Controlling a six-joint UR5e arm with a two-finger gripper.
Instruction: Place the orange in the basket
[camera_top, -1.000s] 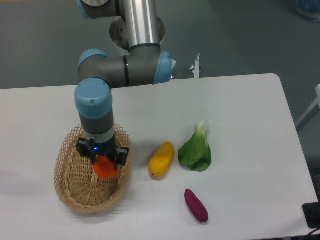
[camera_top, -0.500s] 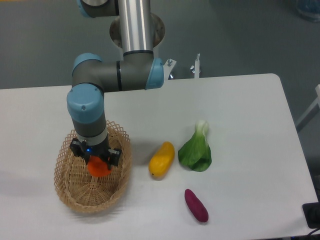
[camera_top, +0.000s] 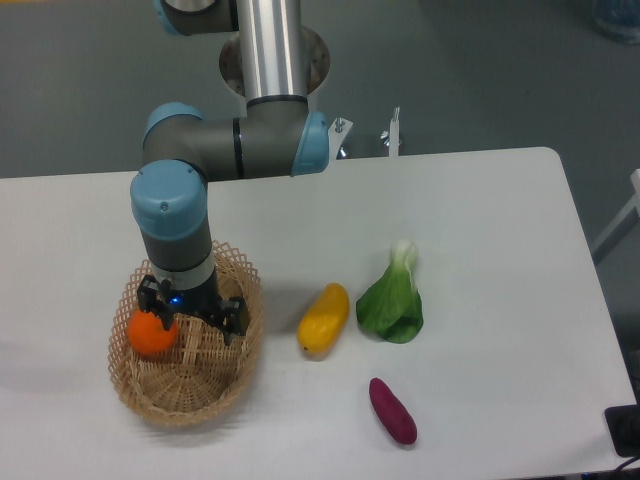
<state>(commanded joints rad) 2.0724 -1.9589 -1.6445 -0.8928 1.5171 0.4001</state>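
A white bench (camera_top: 480, 210) stands on a grey floor, with the arm's base behind it. At the left sits the basket (camera_top: 150, 400), light wicker with an open lattice rim. The orange (camera_top: 151, 334) lies inside it against the left wall, free of the gripper (camera_top: 193, 312), whose fingers stand spread apart with nothing between them, just right of the fruit and over the basket's middle.

The orange looks firm, round and fairly light, with a smooth skin that could slip or roll; a hold across its widest part from above would probably suit it best, with modest pressure. The lattice wall should keep it from rolling out.

Further right, well apart from the basket, lie a yellow mango-like fruit (camera_top: 324, 318), a leafy green (camera_top: 392, 300) and a purple sweet potato (camera_top: 393, 410).
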